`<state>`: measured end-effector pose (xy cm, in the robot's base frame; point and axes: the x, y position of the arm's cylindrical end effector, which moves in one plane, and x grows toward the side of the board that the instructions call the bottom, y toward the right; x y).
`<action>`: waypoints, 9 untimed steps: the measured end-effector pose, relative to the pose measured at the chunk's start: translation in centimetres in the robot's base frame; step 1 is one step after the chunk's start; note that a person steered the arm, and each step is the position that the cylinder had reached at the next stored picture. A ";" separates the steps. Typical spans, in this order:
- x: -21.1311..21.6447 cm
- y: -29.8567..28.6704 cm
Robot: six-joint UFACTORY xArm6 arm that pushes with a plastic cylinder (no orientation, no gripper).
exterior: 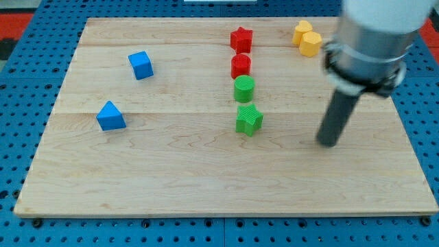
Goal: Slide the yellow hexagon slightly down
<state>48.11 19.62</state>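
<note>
The yellow hexagon [311, 44] sits near the view's top right of the wooden board [171, 171], touching a second yellow block [302, 30] just above and left of it. My tip [329, 143] rests on the board well below the hexagon and slightly to its right, apart from every block. The rod rises from the tip to the arm's grey body at the view's top right.
A red star [241, 39], a red cylinder [241, 66], a green cylinder [243, 88] and a green star [248, 119] form a column at centre. A blue cube [140, 65] and a blue triangle [110, 116] lie at the left.
</note>
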 end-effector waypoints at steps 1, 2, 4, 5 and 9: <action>-8.2 2.6; -16.6 4.2; -24.4 0.5; -21.4 -2.7; -8.9 0.6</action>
